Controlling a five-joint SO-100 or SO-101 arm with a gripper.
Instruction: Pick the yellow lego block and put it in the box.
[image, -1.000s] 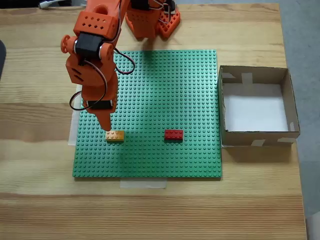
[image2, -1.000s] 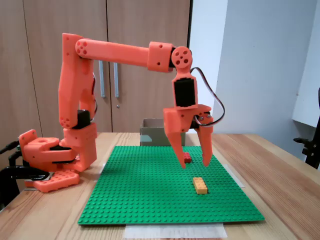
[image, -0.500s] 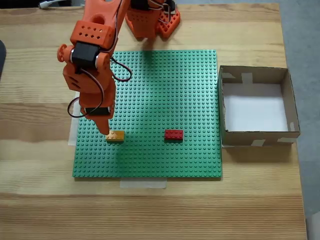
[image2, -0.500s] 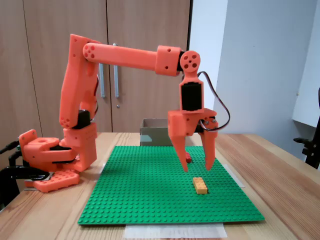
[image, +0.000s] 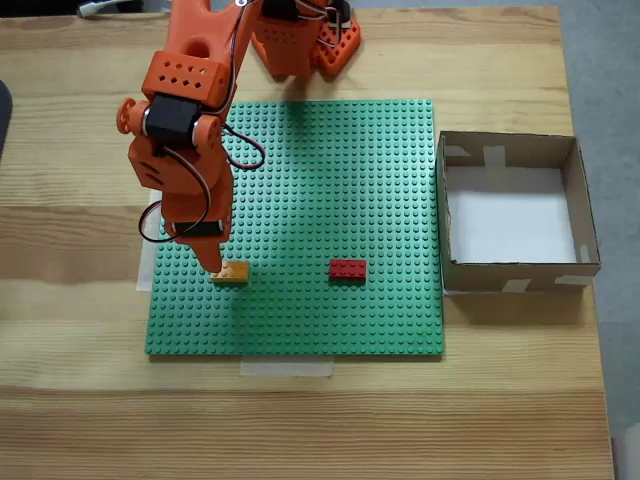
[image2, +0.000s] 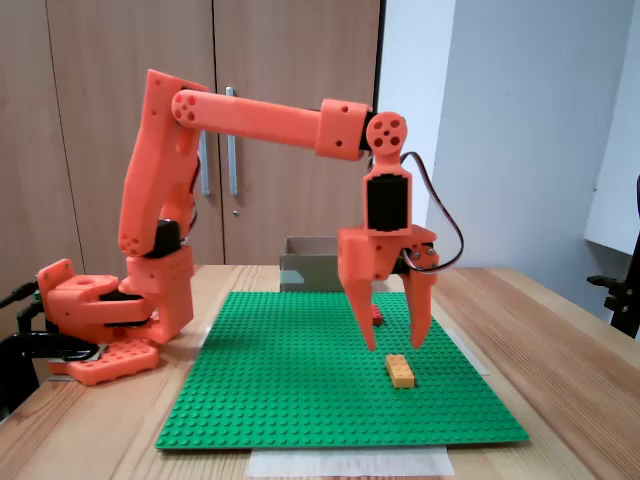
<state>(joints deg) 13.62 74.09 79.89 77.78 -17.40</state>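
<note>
Fixed view from table level shows the gripper (image2: 394, 349) pointing straight down with its jaws partly open and nothing between them. The two fingertips (image2: 368, 343) hang just above the yellow lego block (image2: 401, 370), one tip to each side of it and neither touching it. That block lies flat on the green baseplate (image2: 300, 390), near the baseplate's front right part in this view. From above, in a fixed view, the gripper (image: 207, 262) covers the left end of the yellow lego block (image: 234, 272), which sits near the baseplate's (image: 320, 180) lower left corner. A red brick (image: 348, 268) lies on the baseplate to the right of the yellow one, well apart from it. The box (image: 516, 160) stands just beside the baseplate's right edge, on the wooden table (image: 300, 420). Its white floor is bare, with pale tape patches on its walls. From table level the box (image2: 310, 268) shows behind the baseplate's far edge.
</note>
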